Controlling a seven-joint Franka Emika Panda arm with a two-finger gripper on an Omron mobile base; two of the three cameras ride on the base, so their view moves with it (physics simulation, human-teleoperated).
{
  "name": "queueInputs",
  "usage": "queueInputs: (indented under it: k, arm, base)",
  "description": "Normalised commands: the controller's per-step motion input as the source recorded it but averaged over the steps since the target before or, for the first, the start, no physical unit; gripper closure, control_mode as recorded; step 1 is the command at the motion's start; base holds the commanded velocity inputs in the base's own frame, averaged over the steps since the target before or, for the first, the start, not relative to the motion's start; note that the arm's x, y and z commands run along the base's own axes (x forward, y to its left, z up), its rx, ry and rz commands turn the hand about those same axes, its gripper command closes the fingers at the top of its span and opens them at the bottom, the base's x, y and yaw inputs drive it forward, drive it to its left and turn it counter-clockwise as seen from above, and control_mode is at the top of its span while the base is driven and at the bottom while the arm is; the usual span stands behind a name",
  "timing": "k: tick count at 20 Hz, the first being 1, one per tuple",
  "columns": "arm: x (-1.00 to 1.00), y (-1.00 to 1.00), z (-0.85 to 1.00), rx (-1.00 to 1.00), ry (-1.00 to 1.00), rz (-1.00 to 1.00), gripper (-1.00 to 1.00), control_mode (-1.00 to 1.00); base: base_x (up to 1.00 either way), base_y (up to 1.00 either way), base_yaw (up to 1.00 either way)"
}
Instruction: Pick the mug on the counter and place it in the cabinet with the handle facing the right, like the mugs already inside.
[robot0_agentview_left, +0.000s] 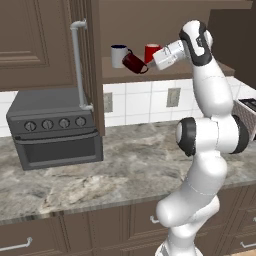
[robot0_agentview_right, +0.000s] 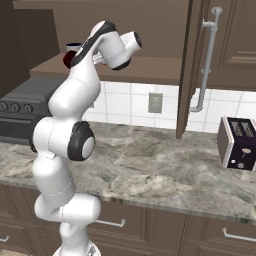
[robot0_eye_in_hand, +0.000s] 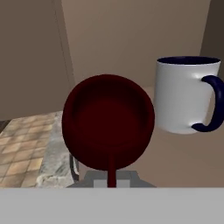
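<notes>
Gripper (robot0_agentview_left: 148, 65) clamped on maroon mug (robot0_agentview_left: 133, 63), tilted on its side above the cabinet shelf (robot0_agentview_left: 165, 71), beside white mug (robot0_agentview_left: 119, 55) and red mug (robot0_agentview_left: 151, 52).

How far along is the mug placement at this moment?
Done: the maroon mug is off the counter, gripped by its handle in the shut tool and carried up to the cabinet shelf. In hand: it hangs tilted, mouth toward the hand camera, beside the white mug and in front of the red mug. Left: set it upright with handle to the right, then release.
</notes>
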Motion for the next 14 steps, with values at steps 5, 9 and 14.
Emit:
queueInputs:
  k: [5, 9, 14]
  arm:
    - [0.14, -0.05, -0.05, 0.0, -0.02, 0.01, 1.0, -1.0]
    - [0.04, -0.09, -0.01, -0.03, -0.07, 0.01, 1.0, -1.0]
    - [0.0, -0.03, 0.0, -0.05, -0.1, 0.03, 1.0, -1.0]
  base:
    - [0.0, 0.0, 0.0]
    - [0.0, 0.0, 0.0]
    - [0.0, 0.0, 0.0]
